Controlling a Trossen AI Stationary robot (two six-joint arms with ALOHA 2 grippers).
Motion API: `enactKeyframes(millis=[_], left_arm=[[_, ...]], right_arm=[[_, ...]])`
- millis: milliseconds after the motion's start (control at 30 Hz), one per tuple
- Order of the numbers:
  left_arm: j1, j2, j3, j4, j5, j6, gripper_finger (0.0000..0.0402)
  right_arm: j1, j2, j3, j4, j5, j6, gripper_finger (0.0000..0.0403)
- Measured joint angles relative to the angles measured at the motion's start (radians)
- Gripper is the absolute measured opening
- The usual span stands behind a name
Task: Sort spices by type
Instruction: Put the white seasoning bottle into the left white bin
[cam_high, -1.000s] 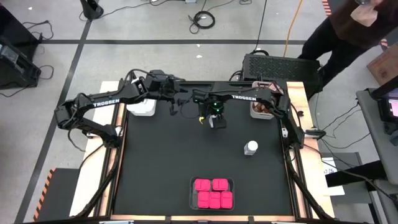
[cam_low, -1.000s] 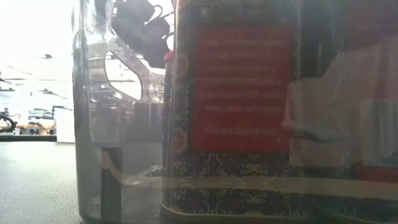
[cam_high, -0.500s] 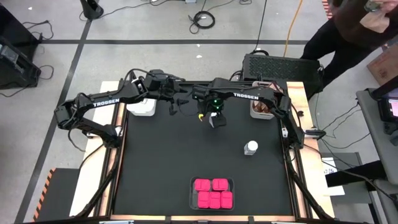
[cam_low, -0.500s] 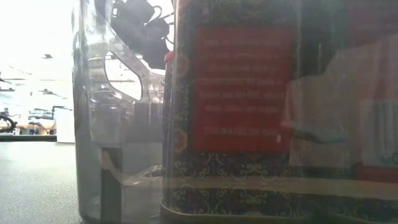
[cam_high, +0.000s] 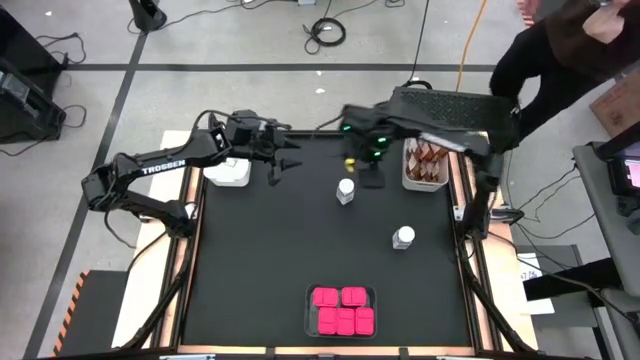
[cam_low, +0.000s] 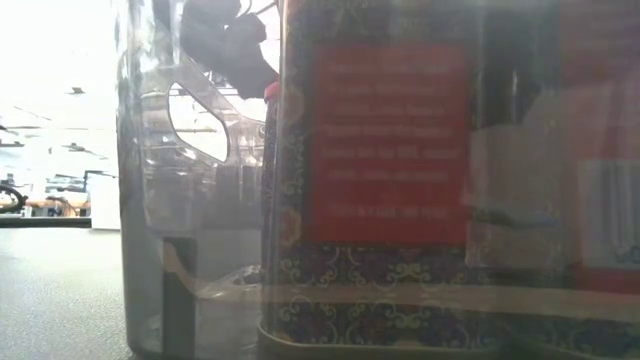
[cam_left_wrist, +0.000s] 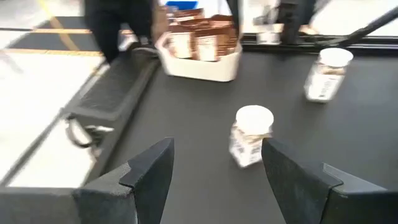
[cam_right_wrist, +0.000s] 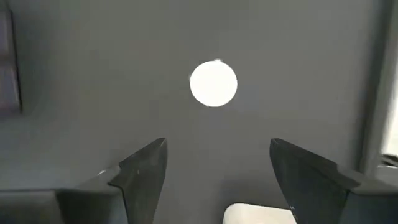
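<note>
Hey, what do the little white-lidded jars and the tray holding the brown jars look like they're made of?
The white-lidded jars look like clear plastic or glass, judging by the see-through body; I can't tell which. Each has a matte white lid, likely plastic, and a paper label. The tray looks like smooth white plastic, with rounded, slightly glossy walls.

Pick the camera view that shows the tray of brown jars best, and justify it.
The left wrist view: the tray of brown jars shows from the side, with jar labels visible. The high view shows only its top, partly under the right arm. The low and right wrist views do not clearly show it.
</note>
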Motion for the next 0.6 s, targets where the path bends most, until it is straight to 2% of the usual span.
enactKeyframes(millis=[167, 433, 600], left_arm=[[-0.059, 0.090, 0.000, 0.083, 0.106, -0.074, 0.0244], [-0.187, 0.284, 0.000, 0.337, 0.094, -0.071, 0.0244], [-0.221, 0.389, 0.000, 0.543, 0.037, -0.088, 0.0244]], right_arm=[[-0.011, -0.266, -0.223, 0.170, 0.002, 0.095, 0.0279], [0.051, -0.745, -0.779, 0.614, 0.006, 0.239, 0.0279], [0.095, -0.931, -1.018, 0.883, 0.004, 0.313, 0.0279]])
